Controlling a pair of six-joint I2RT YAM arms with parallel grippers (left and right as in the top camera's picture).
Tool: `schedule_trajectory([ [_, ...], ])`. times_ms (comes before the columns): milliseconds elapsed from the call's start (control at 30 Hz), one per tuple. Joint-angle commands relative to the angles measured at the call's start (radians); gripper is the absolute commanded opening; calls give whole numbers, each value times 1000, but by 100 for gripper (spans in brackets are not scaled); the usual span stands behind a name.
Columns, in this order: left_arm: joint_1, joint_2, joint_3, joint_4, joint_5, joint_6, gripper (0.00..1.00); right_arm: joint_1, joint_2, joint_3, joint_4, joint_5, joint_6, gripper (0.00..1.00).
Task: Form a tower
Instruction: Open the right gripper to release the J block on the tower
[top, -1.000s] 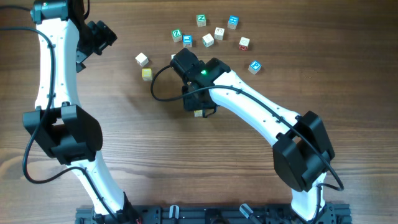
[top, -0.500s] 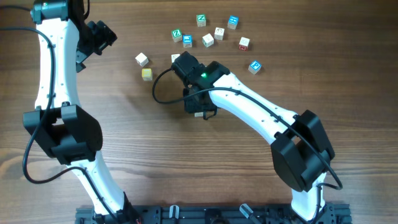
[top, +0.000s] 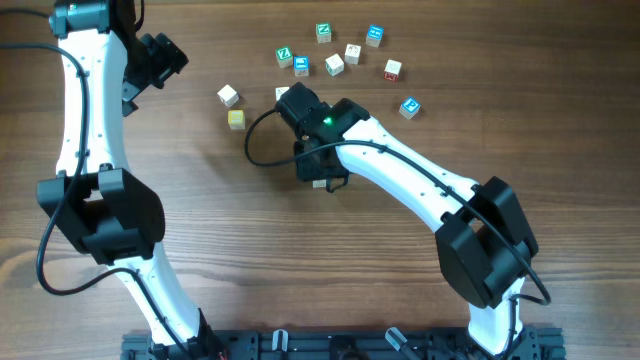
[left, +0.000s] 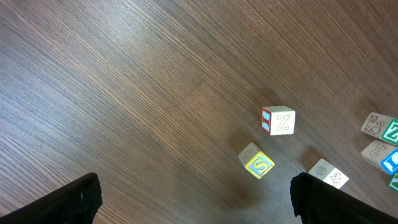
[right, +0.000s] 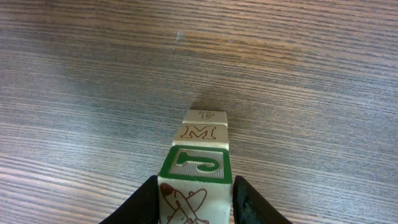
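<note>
Wood on wood fills the right wrist view. The top cube (right: 196, 163) is pale timber with square edges. Its upper face is framed in green around a "J", and its near side carries a red line drawing. The black, smooth fingers (right: 146, 202) of the right gripper (right: 196, 200) are closed on this cube, one pressed against each flank.

Below it the tower (right: 202, 132) drops away from the lens. Next comes a cube lettered "M" in red-brown, and under that a plain pale one marked "4" sits on the table (right: 93, 74). The cubes are roughly in line, so the long axis stands upright and is seen almost end-on. The letter faces turn towards the camera.

The table is a brown board with a fine, straight grain.

From overhead, the right arm (top: 420, 180) is white with black joints. It bends at its elbow near the front right and reaches up-left to mid-table. Its wrist tips downward there, and the gripper covers the tower almost entirely.

The left arm (top: 75, 110) rises along the left edge. The left gripper (top: 160, 55) hangs wide open at the far left corner with nothing between its jaws.

Loose cubes (top: 334, 64) are scattered beyond the tower, with green, blue, yellow and plain faces.
</note>
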Motion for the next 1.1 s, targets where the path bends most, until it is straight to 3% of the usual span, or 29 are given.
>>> schedule_trajectory([
  [0,0,-3,8,0,-2,5,100,2,9,4,6,3,-3,38],
  [667,0,-3,8,0,-2,5,100,1,8,16,6,6,-22,36],
  [833,0,-3,8,0,-2,5,100,1,8,16,9,6,-22,40],
  [1000,0,-3,8,0,-2,5,100,1,8,16,10,6,-18,29],
  [1067,0,-3,8,0,-2,5,100,1,8,16,17,6,-18,29],
])
